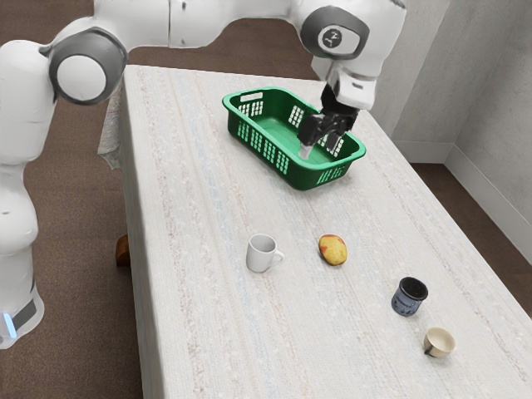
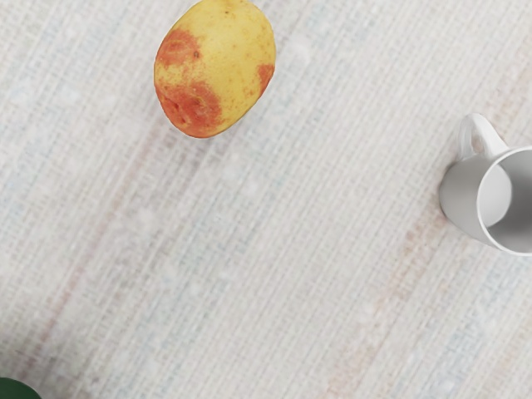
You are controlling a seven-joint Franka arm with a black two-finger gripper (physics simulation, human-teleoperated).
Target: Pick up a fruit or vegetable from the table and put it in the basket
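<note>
Lining up the pick: fruit on the table, grasp still to be made

Nearest the exterior camera, a small beige cup [image 1: 438, 342]; just beyond it, a dark blue mug [image 1: 406, 298], its side patterned, no wording we can read; next, the yellow-and-red fruit [image 1: 332, 250], a mango by our reading, resting on the tablecloth [image 1: 208, 332] beside a plain white mug [image 1: 260, 253]; farther off, the green basket [image 1: 303, 176], well apart from the fruit. Our gripper [image 1: 320, 148] is over the basket's fruit-side end, fingers spread wide, nothing between them; on the arm [image 1: 195, 21], a dark logo [image 1: 332, 37], not legible to us. We judge the step as approach; next move: carry the hand out over the fruit, lower astride it, then close, keeping clear of the white mug's handle.
</note>
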